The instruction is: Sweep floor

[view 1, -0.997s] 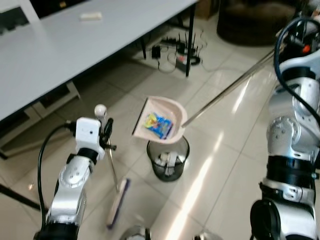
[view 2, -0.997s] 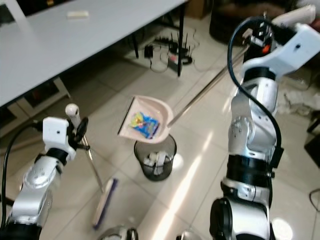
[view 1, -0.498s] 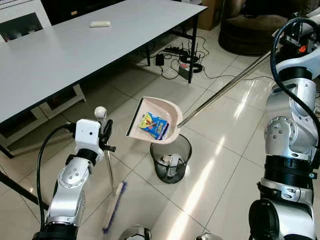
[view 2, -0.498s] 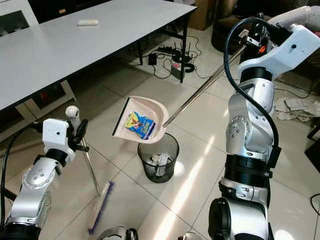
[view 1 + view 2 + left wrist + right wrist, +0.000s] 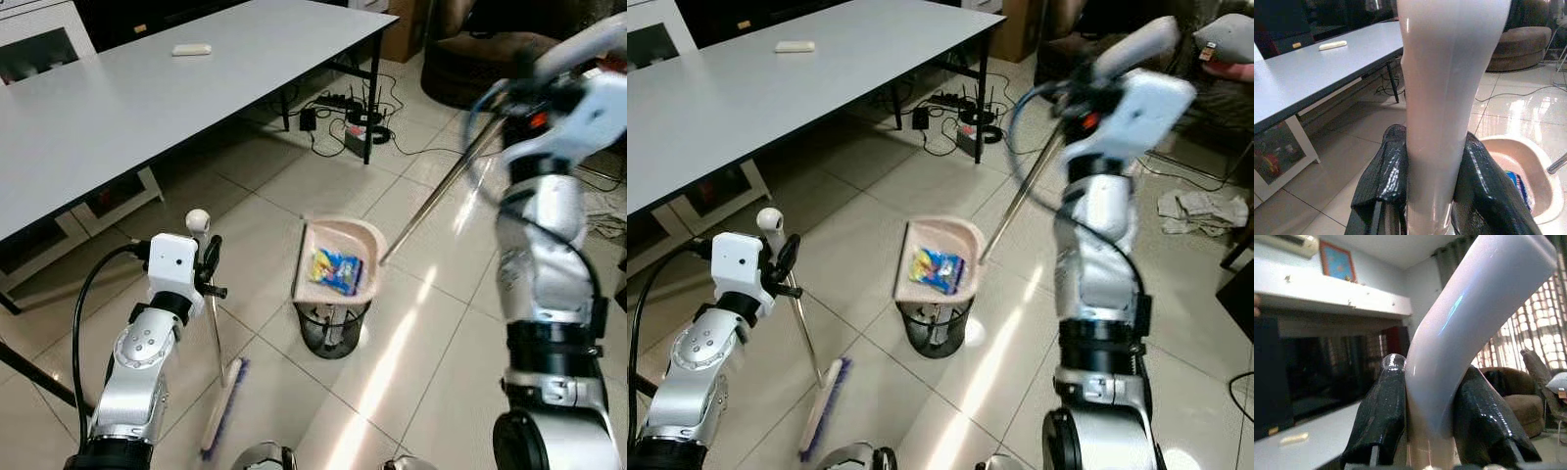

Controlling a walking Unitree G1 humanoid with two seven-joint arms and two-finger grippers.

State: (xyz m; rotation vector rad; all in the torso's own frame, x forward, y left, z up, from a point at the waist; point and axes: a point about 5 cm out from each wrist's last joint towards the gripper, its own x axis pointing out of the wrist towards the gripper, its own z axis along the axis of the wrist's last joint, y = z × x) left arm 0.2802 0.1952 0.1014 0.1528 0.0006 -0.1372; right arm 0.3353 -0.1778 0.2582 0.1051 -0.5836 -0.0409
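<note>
Glossy pale floor tiles (image 5: 431,352) with a long grey surface (image 5: 118,108) far left and a tangle of cables (image 5: 353,108) beneath its far end. Directly over the black mesh waste bin (image 5: 333,328): pale pink plastic dustpan (image 5: 338,259), tilted, a bright blue-and-yellow wrapper (image 5: 336,271) in its scoop, its thin metal shaft running up and to the right into the right gripper (image 5: 1425,396), fingers pinching the curved white grip, so likely a further tip to drop the load. Near left, left gripper (image 5: 1430,171) with fingers clamped on the smooth broom handle (image 5: 208,294), bristle head (image 5: 223,406) down on the tiles.
</note>
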